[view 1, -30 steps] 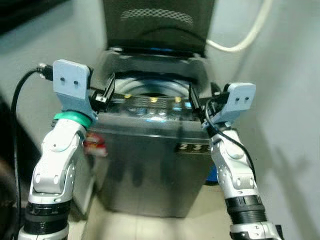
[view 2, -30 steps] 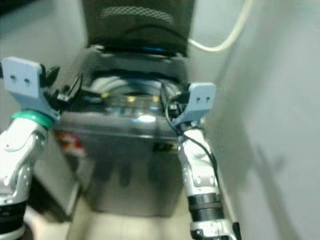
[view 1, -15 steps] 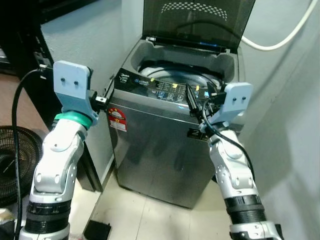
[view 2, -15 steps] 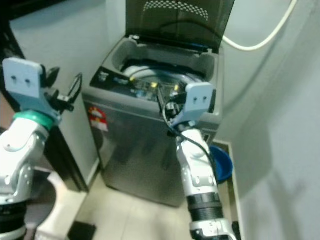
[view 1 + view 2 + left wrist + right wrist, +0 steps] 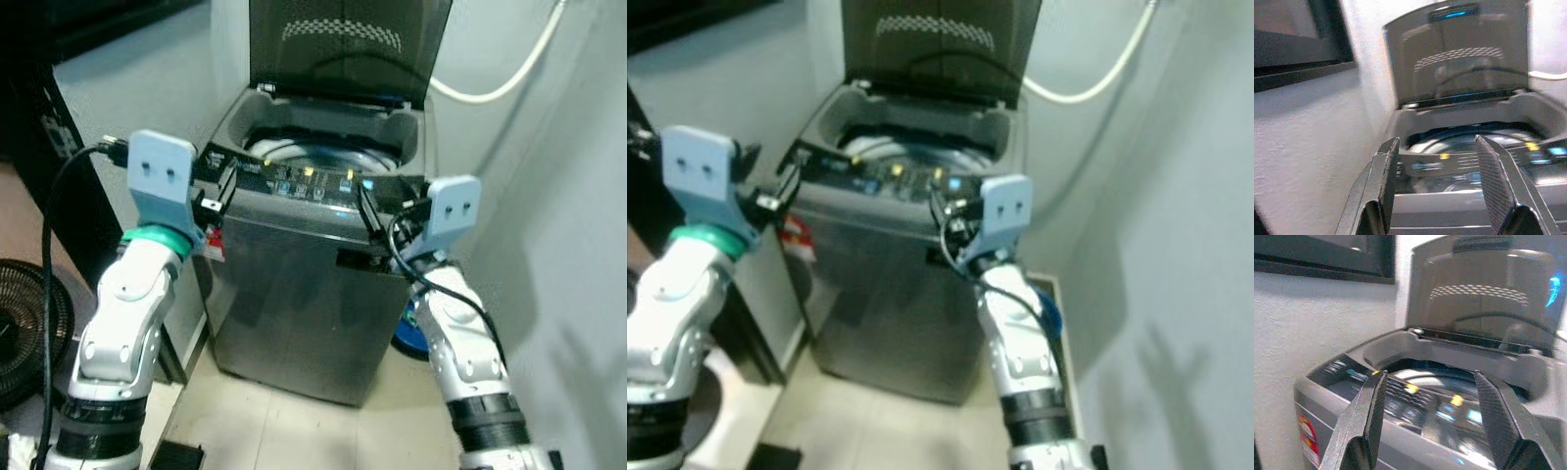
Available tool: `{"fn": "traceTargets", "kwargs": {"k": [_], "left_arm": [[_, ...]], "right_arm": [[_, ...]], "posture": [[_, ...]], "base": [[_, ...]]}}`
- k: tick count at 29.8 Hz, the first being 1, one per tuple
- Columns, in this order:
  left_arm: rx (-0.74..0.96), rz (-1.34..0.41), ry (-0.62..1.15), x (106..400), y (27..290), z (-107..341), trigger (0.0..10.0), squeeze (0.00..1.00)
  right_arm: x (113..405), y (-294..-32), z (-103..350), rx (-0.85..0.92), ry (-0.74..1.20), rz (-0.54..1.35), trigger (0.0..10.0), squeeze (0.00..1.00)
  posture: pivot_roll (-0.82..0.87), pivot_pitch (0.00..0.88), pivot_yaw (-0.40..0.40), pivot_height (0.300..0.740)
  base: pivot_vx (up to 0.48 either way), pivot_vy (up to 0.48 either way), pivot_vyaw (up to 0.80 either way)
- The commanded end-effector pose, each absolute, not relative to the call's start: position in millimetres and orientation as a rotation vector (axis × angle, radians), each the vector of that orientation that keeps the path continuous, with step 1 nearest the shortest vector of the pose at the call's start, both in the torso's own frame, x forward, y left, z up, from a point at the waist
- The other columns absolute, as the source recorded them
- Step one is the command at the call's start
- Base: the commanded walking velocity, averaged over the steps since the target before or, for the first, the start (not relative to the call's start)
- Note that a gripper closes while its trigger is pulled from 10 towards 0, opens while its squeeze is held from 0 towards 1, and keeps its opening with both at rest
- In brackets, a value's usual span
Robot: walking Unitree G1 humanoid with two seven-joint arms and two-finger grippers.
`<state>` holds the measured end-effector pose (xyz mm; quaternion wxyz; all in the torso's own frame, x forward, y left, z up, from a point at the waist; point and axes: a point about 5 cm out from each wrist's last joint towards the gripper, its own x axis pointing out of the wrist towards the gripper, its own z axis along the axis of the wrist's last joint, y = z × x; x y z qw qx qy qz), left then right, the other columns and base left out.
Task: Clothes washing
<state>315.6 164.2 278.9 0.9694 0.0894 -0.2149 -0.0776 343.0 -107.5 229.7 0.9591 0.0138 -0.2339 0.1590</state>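
A grey top-loading washing machine (image 5: 313, 294) stands in a corner with its dark lid (image 5: 343, 49) raised upright at the back. Its drum opening (image 5: 313, 157) is exposed, and a control panel (image 5: 304, 181) with small lit yellow and blue indicators runs along the front edge of the top. A red and white sticker (image 5: 214, 245) sits on the machine's front face near its upper left corner.

The left hand (image 5: 1437, 181) is raised in front of the machine's front left corner, level with the control panel; its two black fingers stand well apart with nothing between them. The right hand (image 5: 1427, 416) is raised in front of the machine's front right corner, also at panel height, its fingers likewise spread wide and holding nothing. Neither hand touches the machine.

A pale hose (image 5: 500, 78) curves across the wall behind and to the right of the machine. A blue basin (image 5: 404, 328) rests on the tiled floor (image 5: 284, 421) beside the machine's right side, partly hidden by the right arm. A black fan (image 5: 24, 328) stands on the floor well to the left of the machine.
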Motion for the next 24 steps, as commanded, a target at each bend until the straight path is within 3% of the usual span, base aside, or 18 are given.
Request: {"fn": "traceTargets", "kwargs": {"k": [1, 11, 22, 24], "left_arm": [[0.175, -0.156, -0.413, 316.5, 163.0, 272.0, 10.0, 0.0], [0.182, -0.16, -0.397, 316.6, 159.3, 267.2, 10.0, 0.0], [0.166, -0.19, -0.352, 316.7, 153.5, 259.5, 10.0, 0.0], [0.175, -0.189, -0.348, 317.0, 152.5, 257.6, 10.0, 0.0]], "right_arm": [[342.5, -106.0, 220.3, 0.01, -0.446, 0.329, 10.0, 0.0], [342.7, -111.1, 214.2, 0.002, -0.425, 0.306, 10.0, 0.0], [344.9, -116.9, 212.6, 0.033, -0.417, 0.271, 10.0, 0.0], [345.4, -119.7, 212.6, 0.111, -0.414, 0.26, 10.0, 0.0]], "posture": [[0.09, 0.033, 0.013, 0.731], [0.09, 0.04, 0.012, 0.731], [0.08, 0.04, 0.016, 0.731], [0.08, 0.041, 0.016, 0.731]], "base": [[0.431, 0.0, 0.79], [0.389, 0.0, 0.79], [0.0, 0.0, 0.79], [0.0, 0.0, 0.0]]}}
